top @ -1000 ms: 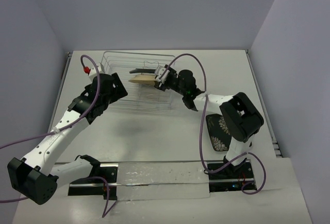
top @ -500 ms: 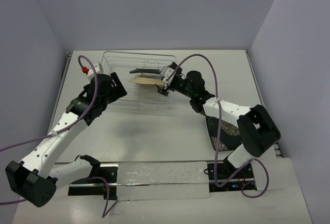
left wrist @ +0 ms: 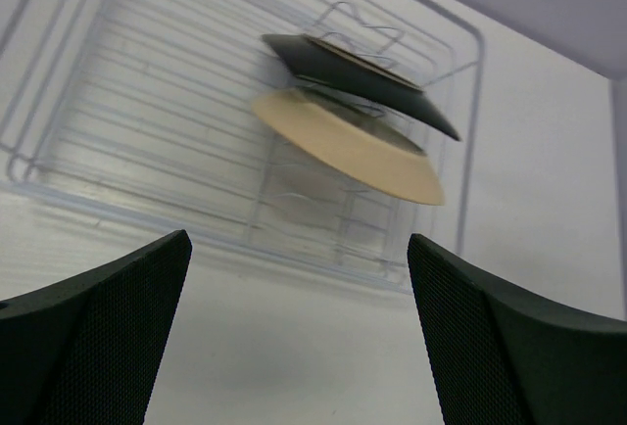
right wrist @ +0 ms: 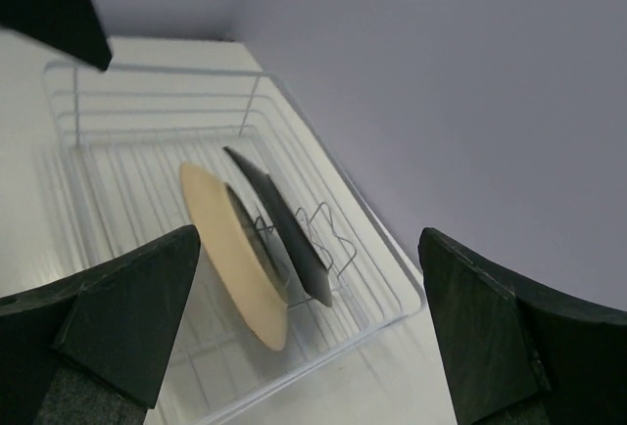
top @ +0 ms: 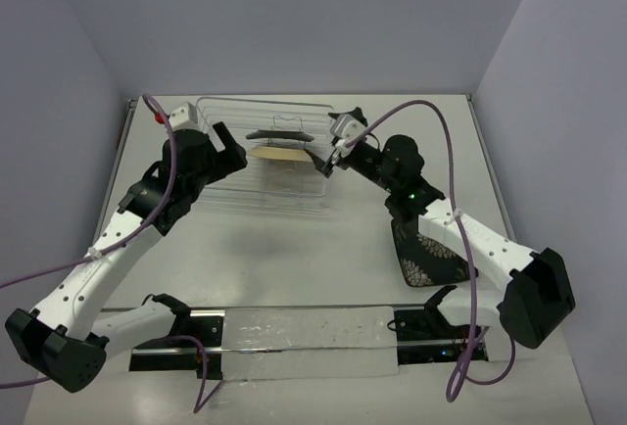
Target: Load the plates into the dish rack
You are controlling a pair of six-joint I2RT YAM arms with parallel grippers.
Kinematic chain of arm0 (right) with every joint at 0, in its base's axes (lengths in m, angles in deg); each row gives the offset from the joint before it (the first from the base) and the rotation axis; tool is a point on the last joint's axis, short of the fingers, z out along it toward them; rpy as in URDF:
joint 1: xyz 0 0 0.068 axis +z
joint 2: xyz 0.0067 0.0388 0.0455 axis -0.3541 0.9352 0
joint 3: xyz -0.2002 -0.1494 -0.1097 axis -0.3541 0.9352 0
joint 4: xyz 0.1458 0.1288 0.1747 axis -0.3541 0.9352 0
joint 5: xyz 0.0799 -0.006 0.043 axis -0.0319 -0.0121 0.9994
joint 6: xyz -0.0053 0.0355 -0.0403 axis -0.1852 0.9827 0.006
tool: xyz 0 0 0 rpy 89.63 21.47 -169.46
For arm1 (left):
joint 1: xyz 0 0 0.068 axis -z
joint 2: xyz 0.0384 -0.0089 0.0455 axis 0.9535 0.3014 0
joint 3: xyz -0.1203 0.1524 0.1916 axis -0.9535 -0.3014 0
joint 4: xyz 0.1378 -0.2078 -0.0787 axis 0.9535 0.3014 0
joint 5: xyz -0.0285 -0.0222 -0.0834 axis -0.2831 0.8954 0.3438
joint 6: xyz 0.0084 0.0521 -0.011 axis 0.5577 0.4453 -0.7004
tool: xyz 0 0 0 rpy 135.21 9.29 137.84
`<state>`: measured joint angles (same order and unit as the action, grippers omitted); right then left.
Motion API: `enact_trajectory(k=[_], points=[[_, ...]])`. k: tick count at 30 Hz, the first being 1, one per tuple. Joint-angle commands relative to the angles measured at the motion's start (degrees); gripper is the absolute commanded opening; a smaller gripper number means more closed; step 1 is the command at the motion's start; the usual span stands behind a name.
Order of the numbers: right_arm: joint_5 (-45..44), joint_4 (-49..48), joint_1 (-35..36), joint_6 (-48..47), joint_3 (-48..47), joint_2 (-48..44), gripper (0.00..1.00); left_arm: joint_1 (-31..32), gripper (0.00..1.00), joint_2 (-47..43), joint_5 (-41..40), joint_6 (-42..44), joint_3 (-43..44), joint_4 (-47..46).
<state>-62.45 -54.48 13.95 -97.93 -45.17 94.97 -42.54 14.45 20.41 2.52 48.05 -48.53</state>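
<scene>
The wire dish rack [top: 223, 104] stands at the back of the table. Two plates lean on edge among its prongs: a dark, teal-tinged plate [top: 282, 135] behind and a cream plate [top: 277, 154] in front, both also in the left wrist view, dark plate [left wrist: 364, 76], cream plate [left wrist: 345, 143]. A black plate with white flowers [top: 428, 255] lies flat on the table at the right, partly under my right arm. My left gripper [top: 229, 146] is open beside the rack's left part. My right gripper [top: 329, 141] is open just right of the cream plate, apart from it.
The rack [left wrist: 147, 226] has free wire floor left of the plates. In the right wrist view the cream plate [right wrist: 235, 249] and dark plate [right wrist: 280, 221] lean side by side, and the rack's rim [right wrist: 157, 70] runs behind them. Walls close in the table at the back and sides.
My right gripper has opened, let go of the cream plate in the rack and drawn back to the right. My left arm has shifted slightly toward the back.
</scene>
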Motion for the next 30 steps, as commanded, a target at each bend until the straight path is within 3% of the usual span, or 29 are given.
enact_trajectory(k=[1, 5, 7, 11, 15, 20, 23, 30], points=[[-18.9, 3.4, -2.0, 20.3, -2.6, -6.4, 1.00, 2.4, 0.99, 2.5, 8.5, 4.5, 5.1, -9.5], [-32.2, 17.4, -7.3, 37.8, -0.2, -15.7, 1.00, 3.2, 0.99, 7.2, 14.2, 8.3, 8.1, -12.7], [-36.2, 30.6, -14.5, 51.8, 2.3, -20.3, 1.00, 3.3, 0.99, 10.8, 16.7, 10.0, 10.7, -13.6], [-34.9, 52.7, -26.3, 69.4, 5.8, -27.8, 1.00, 3.3, 0.99, 16.0, 20.3, 12.3, 15.8, -12.5], [-30.5, 64.2, -35.3, 75.1, 11.1, -32.3, 1.00, 3.1, 0.99, 19.2, 22.4, 14.1, 18.9, -12.5], [-27.3, 71.3, -46.0, 78.4, 19.4, -40.3, 1.00, -0.4, 0.99, 21.5, 27.5, 14.8, 20.4, -13.6], [-23.7, 72.3, -49.4, 80.6, 22.0, -43.6, 1.00, -1.9, 0.99, 23.1, 28.8, 14.4, 22.3, -12.9], [-27.5, 73.2, -54.6, 90.9, 30.2, -47.8, 1.00, -2.8, 0.99, 24.9, 29.7, 15.3, 24.3, -12.7]])
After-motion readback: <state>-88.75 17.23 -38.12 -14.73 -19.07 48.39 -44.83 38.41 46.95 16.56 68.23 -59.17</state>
